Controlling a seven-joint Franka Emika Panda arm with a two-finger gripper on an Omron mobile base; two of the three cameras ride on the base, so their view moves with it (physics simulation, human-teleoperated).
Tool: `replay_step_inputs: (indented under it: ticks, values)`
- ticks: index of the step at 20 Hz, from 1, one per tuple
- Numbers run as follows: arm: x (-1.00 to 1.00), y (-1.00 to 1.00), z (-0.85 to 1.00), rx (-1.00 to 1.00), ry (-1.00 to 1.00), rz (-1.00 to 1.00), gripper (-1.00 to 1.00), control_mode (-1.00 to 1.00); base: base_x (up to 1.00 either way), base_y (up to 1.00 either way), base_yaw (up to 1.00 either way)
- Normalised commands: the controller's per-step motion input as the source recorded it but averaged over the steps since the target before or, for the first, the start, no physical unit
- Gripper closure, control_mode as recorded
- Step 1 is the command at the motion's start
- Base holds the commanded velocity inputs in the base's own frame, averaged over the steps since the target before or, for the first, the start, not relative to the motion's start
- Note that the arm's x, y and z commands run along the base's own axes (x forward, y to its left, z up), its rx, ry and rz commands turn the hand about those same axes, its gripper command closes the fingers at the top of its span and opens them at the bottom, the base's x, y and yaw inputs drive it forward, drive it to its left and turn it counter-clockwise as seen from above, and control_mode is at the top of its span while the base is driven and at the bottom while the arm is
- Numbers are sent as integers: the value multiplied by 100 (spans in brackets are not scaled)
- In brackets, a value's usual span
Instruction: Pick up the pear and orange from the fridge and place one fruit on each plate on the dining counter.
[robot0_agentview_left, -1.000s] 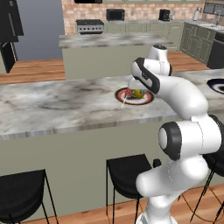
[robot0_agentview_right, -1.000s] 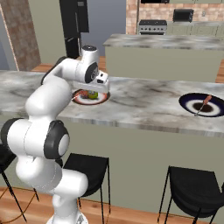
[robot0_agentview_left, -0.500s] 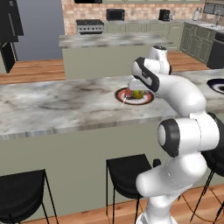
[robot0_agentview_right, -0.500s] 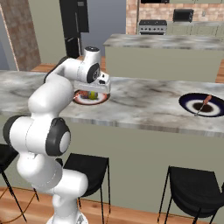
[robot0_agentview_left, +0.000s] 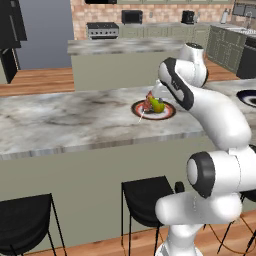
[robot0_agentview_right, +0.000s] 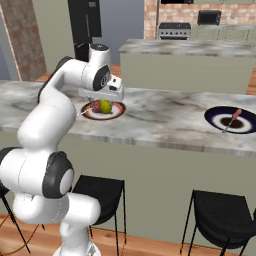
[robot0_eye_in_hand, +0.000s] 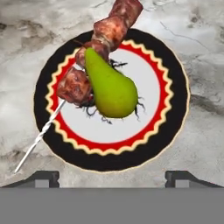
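The yellow-green pear (robot0_eye_in_hand: 111, 89) lies on its side on the red-rimmed plate (robot0_eye_in_hand: 175, 87), touching the meat skewer (robot0_eye_in_hand: 98, 39). My gripper (robot0_eye_in_hand: 113, 177) hovers just above it, open, fingertips (robot0_eye_in_hand: 47, 177) spread wide with nothing between them. From the base views, the gripper (robot0_agentview_right: 102, 96) hangs over the pear (robot0_agentview_right: 105, 106) and its plate (robot0_agentview_right: 118, 111) on the dining counter (robot0_agentview_right: 165, 117). The pear (robot0_agentview_left: 158, 105) and plate (robot0_agentview_left: 137, 108) also show beside my arm. The navy-rimmed plate (robot0_agentview_right: 215, 119) with a skewer sits further right. The orange is out of view.
Black stools (robot0_agentview_right: 220, 215) stand under the dining counter's near side. Behind it is a second counter (robot0_agentview_left: 115, 47), with a stove and microwave along the back wall. The black fridge (robot0_agentview_right: 85, 25) stands far back left.
The jaws have opened and let go of the pear, which now rests on the red-rimmed plate. The arm has lifted up and back.
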Motion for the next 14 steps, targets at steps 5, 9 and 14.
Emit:
replay_step_inputs:
  ticks: [5,9,14]
  values:
    - [-96,0,53,1,-17,3,-100,-100,0,0,0]
    - [-100,3,18,0,-11,6,-100,-100,0,0,0]
    - [-100,4,4,0,-9,9,-100,-100,0,0,0]
